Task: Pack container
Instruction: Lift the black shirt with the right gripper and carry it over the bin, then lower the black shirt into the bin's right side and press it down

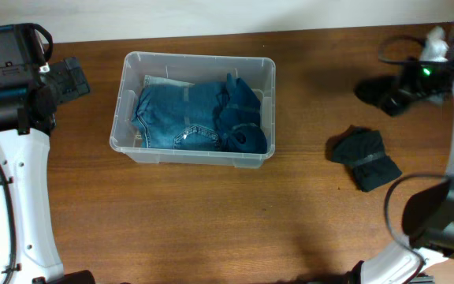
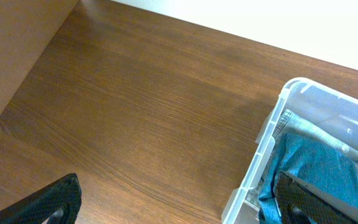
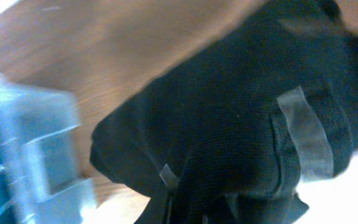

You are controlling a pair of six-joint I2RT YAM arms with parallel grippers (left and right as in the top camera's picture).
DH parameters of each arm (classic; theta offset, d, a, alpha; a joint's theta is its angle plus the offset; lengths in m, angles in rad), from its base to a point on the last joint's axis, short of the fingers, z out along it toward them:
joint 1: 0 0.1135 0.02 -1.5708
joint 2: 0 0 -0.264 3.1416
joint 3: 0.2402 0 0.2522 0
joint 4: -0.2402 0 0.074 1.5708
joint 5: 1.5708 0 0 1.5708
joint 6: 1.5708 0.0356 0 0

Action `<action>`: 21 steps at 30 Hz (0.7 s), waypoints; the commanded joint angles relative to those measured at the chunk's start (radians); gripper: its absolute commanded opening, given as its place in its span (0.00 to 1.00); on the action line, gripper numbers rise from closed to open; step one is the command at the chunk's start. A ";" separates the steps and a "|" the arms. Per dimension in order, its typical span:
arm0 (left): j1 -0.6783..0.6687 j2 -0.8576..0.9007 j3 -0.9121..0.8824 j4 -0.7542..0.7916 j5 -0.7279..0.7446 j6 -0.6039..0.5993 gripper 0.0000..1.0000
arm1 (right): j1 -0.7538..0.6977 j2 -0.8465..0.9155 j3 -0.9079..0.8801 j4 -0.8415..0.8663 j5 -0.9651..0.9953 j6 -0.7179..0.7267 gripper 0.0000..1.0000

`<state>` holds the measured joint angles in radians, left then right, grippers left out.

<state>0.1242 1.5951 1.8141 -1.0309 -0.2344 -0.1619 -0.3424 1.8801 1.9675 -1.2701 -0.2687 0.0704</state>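
Overhead: one container (image 1: 192, 157), one jeans pair (image 1: 176, 114).

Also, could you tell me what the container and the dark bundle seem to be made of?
The container looks like clear, glossy plastic: the blue denim shows through its walls. The dark bundle seems to be matte knitted fabric, its fine weave visible close-up.
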 commanded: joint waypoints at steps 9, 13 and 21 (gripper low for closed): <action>0.003 0.004 0.011 0.021 0.010 -0.009 1.00 | 0.507 -0.072 0.065 -0.002 0.001 0.008 0.04; 0.003 0.005 0.011 0.021 0.010 -0.009 0.99 | 0.637 -0.071 0.065 0.021 0.061 0.089 0.04; 0.003 0.008 0.011 0.021 0.010 -0.009 0.99 | 0.776 0.009 0.057 0.047 0.105 0.115 0.04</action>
<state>0.1242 1.5955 1.8141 -1.0122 -0.2348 -0.1619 0.4057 1.8458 2.0193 -1.2324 -0.2077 0.1596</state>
